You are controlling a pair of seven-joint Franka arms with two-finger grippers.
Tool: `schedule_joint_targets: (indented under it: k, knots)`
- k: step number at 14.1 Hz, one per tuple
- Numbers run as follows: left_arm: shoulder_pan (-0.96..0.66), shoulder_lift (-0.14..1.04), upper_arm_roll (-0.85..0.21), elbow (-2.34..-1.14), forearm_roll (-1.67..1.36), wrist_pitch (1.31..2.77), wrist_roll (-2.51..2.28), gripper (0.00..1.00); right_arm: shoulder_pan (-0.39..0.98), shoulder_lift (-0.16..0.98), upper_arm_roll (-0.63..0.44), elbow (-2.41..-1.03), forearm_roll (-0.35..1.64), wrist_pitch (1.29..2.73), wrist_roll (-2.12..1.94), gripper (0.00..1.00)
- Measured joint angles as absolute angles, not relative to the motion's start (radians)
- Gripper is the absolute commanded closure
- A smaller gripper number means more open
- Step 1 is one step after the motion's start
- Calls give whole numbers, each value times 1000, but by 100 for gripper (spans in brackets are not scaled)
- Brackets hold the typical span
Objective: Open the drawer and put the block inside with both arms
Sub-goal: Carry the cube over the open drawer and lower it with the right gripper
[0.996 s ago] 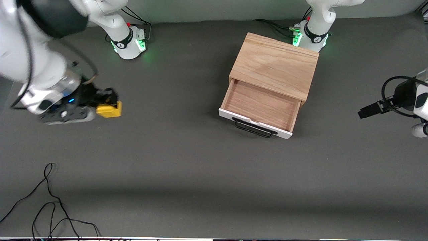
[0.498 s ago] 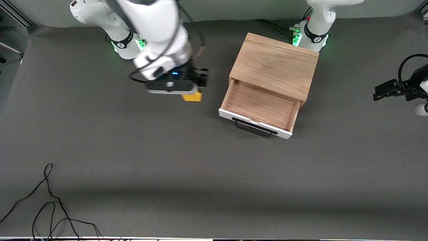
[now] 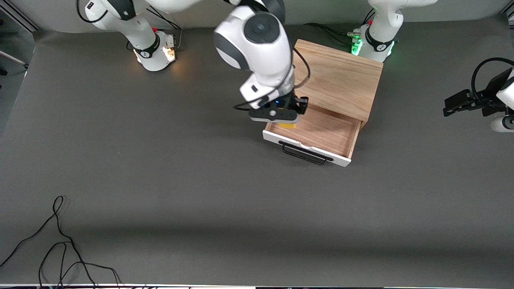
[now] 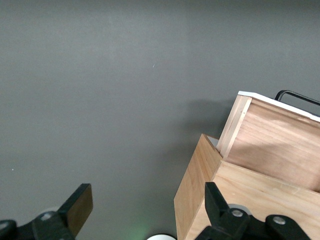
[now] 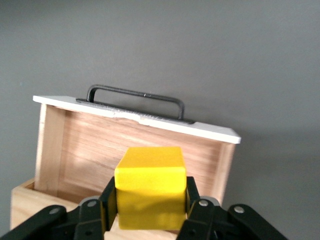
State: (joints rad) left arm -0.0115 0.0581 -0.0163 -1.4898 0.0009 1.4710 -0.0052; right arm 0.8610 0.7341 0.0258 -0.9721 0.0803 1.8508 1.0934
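Your right hand [image 3: 286, 120] hangs over the open drawer [image 3: 317, 128], at its end nearest the right arm's base, fingers [image 5: 107, 200] clamped on the block [image 5: 149, 187]. The yellow cube sits between those fingers, above the wood floor, with the white front panel [image 5: 150, 120] and black handle [image 5: 135, 95] just past it. Your left hand [image 4: 145, 220] waits with its fingers spread, empty, above the counter [image 3: 200, 192] beside the wooden box [image 3: 337, 80].

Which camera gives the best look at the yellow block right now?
The right wrist view: the block fills the foreground, pinched in the right claw over the open drawer. The front view shows only a yellow sliver under the arm; the left wrist view misses it.
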Motion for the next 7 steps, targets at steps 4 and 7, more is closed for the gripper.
schedule_joint_targets:
  k: [4, 7]
  knots:
    - [-12, 19, -16, -1537, 1, 1494, -5, 0, 891, 827, 28, -967, 80, 1936, 1179, 87]
    - [-12, 17, -16, -1537, 1, 1504, -5, 0, 894, 869, 28, -966, 80, 1945, 1196, 86]
